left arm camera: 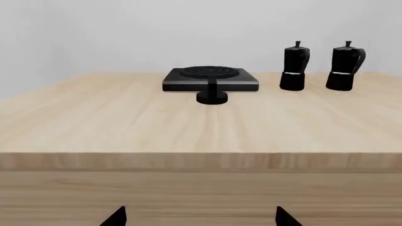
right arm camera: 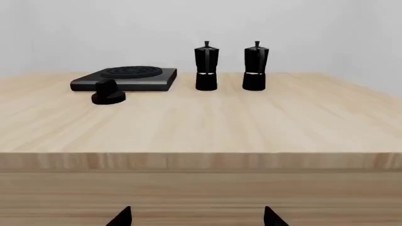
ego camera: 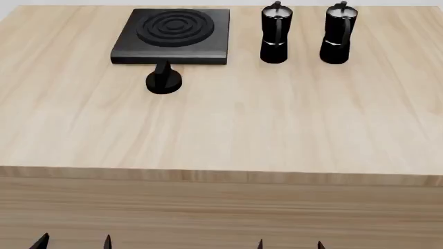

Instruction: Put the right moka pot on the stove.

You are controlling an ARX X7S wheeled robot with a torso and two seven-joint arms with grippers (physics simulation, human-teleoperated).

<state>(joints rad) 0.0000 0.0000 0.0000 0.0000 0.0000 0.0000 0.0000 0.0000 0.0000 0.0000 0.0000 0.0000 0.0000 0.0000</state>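
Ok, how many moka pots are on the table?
2: one moka pot stands just right of the stove, the right moka pot farther right. None looks hidden.

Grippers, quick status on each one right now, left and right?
Left gripper: open, holding nothing.
Right gripper: open, holding nothing.

1. The wooden table (ego camera: 229, 129) lies bare from its near edge up to the far row of things, giving broad room at 6 o'clock of them.
2. The right moka pot (ego camera: 337, 33) has the left moka pot (ego camera: 275, 33) near at its 9 o'clock, a narrow gap between them; its 3 o'clock side is free.
3. The dial knob (ego camera: 163, 80) stands just at 6 o'clock of the stove (ego camera: 173, 35), blocking that approach.
4. Above the stove's burner is unobstructed.
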